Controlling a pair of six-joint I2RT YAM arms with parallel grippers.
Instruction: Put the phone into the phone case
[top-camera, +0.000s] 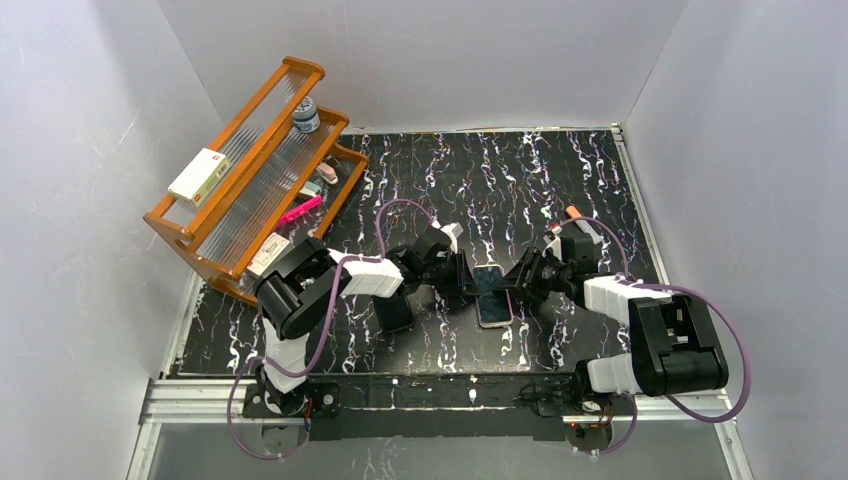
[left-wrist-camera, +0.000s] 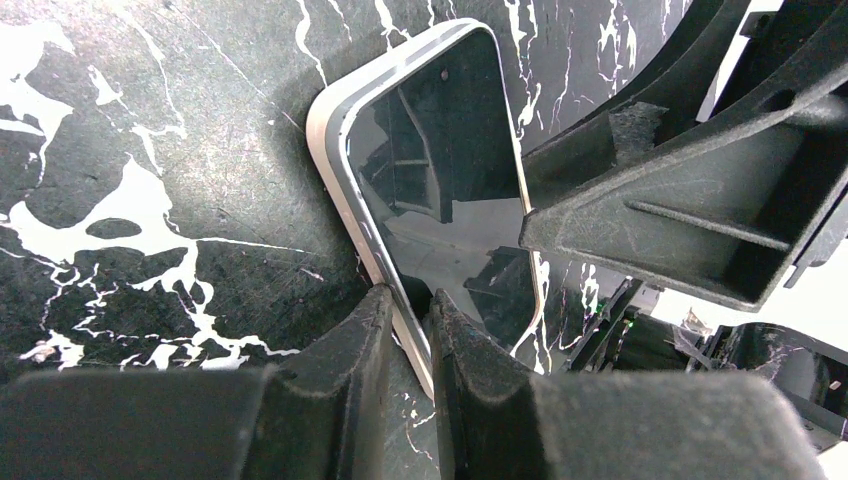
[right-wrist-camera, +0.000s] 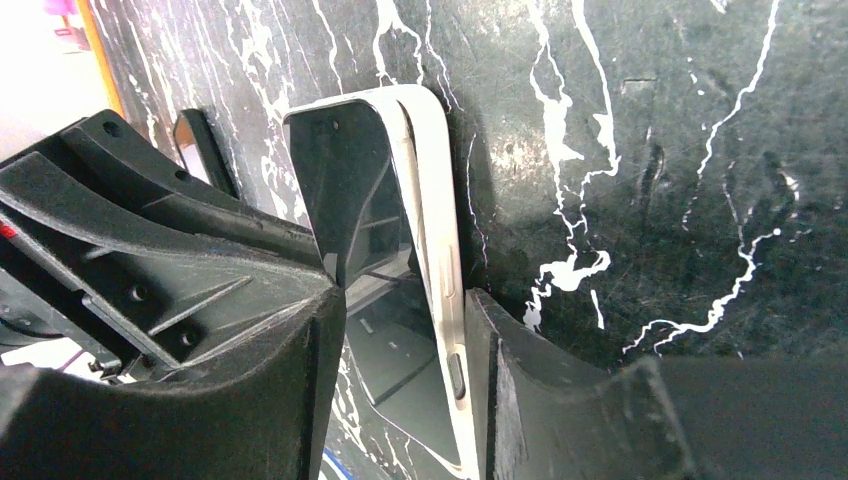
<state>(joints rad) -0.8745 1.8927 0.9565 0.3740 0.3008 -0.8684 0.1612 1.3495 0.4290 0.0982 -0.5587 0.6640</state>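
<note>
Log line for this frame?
state: phone in phone case | left end effector: shut on case rim | right end effector: open, straddling opposite edge

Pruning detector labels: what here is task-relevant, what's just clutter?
Job: flat black glossy smartphone; pale cream rounded phone case.
Lying about: orange wooden tiered rack; white carton; small capped bottle; pink stick-shaped item; black flat slab.

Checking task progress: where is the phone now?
Top view, centre: the phone sits in the phone case, between the left fingers and the right fingers.
</note>
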